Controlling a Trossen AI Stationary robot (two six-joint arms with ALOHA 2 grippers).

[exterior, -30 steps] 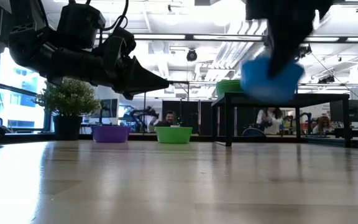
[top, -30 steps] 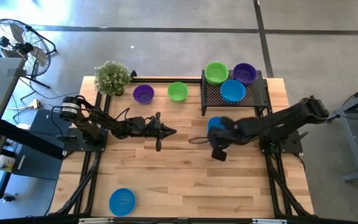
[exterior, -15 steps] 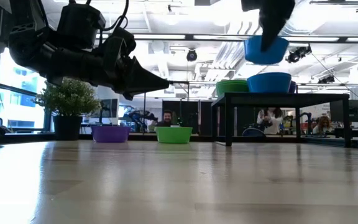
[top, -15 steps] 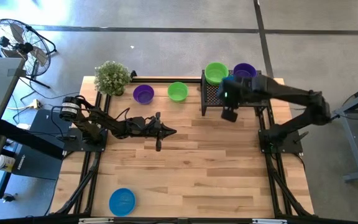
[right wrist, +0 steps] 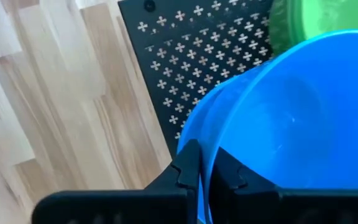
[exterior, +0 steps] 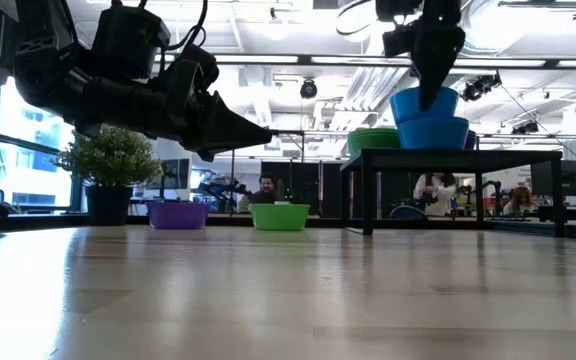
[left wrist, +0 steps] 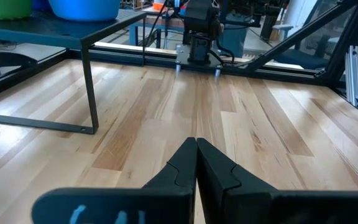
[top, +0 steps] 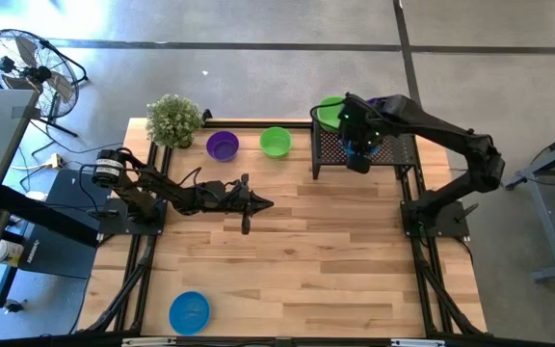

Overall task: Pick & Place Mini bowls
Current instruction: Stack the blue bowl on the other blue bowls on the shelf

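Observation:
My right gripper [top: 357, 146] is over the black mesh rack [top: 398, 154], shut on a blue mini bowl [exterior: 425, 103] that sits in a second blue bowl [exterior: 433, 133] on the rack. A green bowl [top: 330, 111] and a purple bowl [top: 383, 104], partly hidden by the arm, also stand on the rack. On the table rest a purple bowl [top: 223, 146], a green bowl [top: 276, 142] and a blue bowl [top: 189, 311]. My left gripper [top: 258, 202] hovers shut over the table's middle, touching nothing. My right gripper pinches the upper blue bowl by its rim [right wrist: 219, 134], one finger [right wrist: 229, 174] inside the bowl and one finger [right wrist: 187, 167] outside. The fingers come from above, pointing down. The bowl is upright, with its base down in the lower blue bowl [right wrist: 188, 127].
A potted plant [top: 173, 120] stands at the table's far left corner. The rack stands on thin legs [left wrist: 91, 87] at the far right, with open table under it. Wide bare wood lies between the arms and toward the near edge. People sit in the room beyond.
My right gripper carried the blue bowl from above the table's middle right toward the far edge, up over the rack, then lowered it onto the blue bowl standing there. It stayed shut on the bowl throughout.

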